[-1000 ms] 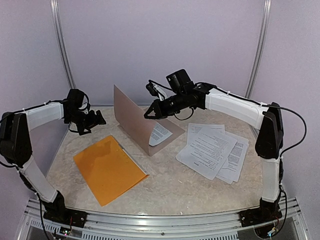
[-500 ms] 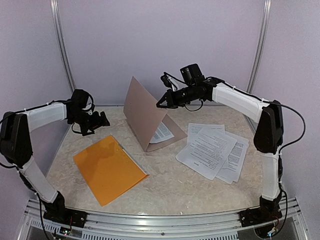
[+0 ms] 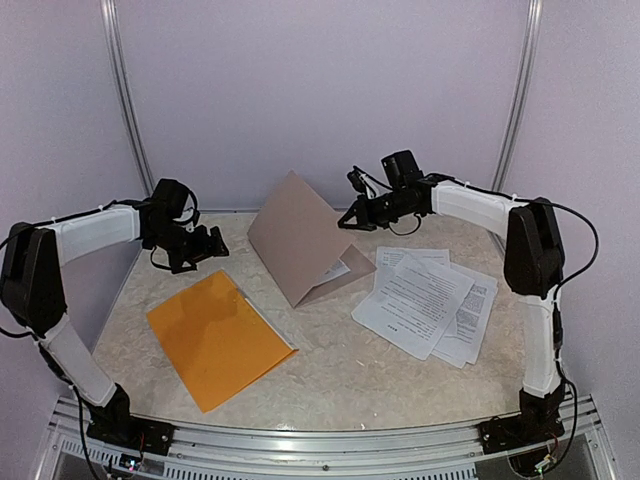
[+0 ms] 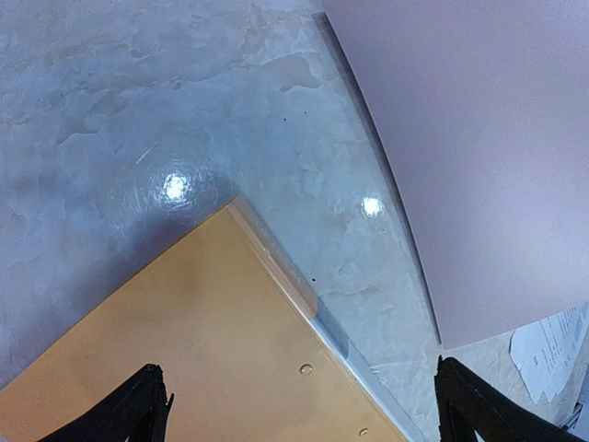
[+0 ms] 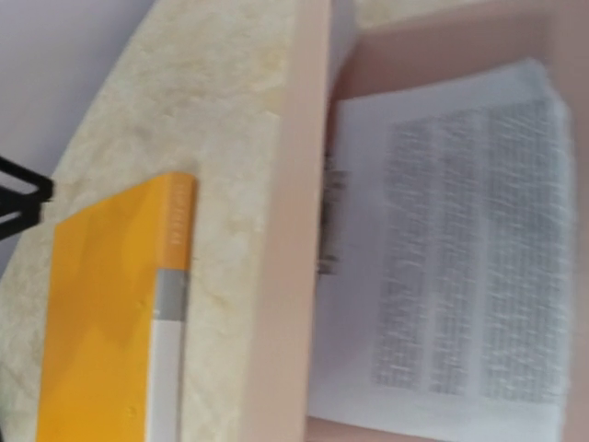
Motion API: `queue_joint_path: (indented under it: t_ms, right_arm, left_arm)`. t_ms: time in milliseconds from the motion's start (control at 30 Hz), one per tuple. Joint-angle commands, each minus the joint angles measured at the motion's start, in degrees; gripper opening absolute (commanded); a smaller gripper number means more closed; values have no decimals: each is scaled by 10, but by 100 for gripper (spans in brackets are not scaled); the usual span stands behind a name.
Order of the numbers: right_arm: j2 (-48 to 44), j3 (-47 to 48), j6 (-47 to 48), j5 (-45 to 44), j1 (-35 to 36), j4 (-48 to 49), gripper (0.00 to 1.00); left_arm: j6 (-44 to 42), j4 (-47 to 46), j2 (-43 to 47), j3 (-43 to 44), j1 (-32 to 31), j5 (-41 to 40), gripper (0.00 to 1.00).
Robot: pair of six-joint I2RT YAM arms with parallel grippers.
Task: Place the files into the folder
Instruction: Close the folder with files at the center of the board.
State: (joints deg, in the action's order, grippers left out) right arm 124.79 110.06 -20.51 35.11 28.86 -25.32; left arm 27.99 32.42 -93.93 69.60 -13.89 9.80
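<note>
The orange folder (image 3: 215, 335) lies flat and closed at the front left, and it also shows in the left wrist view (image 4: 184, 341) with its pale spine strip (image 4: 342, 343). My left gripper (image 3: 212, 243) hovers open and empty just beyond the folder's far corner, and its midpoint shows in its own view (image 4: 308, 410). The files (image 3: 425, 300) lie fanned out at the right. My right gripper (image 3: 345, 222) holds the edge of the grey-brown clipboard's raised cover. Its fingers do not show in its own view.
The clipboard's cover leans half open over one printed sheet (image 3: 336, 272), which is held under a dark clip (image 5: 328, 221). The sheet (image 5: 451, 249) and the folder (image 5: 101, 313) show blurred in the right wrist view. Purple walls close in behind and at both sides.
The clipboard cover has tipped over from the left toward the right. My right gripper kept hold of it and moved to the right. My left gripper moved slightly right.
</note>
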Motion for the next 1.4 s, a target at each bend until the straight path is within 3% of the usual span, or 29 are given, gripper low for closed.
queue_joint_path:
  t_ms: [0,200,400,500,600,800,1100,1367]
  right_arm:
    - [13,-40,18,3,-21,16,0]
    - [55,-51,43,-9,-39,25,3]
    - [126,-12,80,-78,-43,-2,9]
    - [147,-6,88,-95,-43,-4,17]
    - [144,-10,97,-106,-43,0,30]
    - [67,-89,102,-132,-42,50,54]
    - [-100,-242,120,-227,-14,111,68]
    - [-233,-385,117,-342,34,110,76]
  left_arm:
    - [-2,7,-9,18,-13,-9,97]
    - [-2,7,-18,26,-25,-8,97]
    - [-1,10,-20,27,-35,-9,97]
    - [-1,11,-20,27,-40,-11,97]
    - [-2,14,-19,28,-43,-12,97]
    - [-2,10,-21,28,-45,-12,97]
    - [41,-46,-21,-6,-49,31,98]
    - [71,-84,55,-83,-52,-78,99]
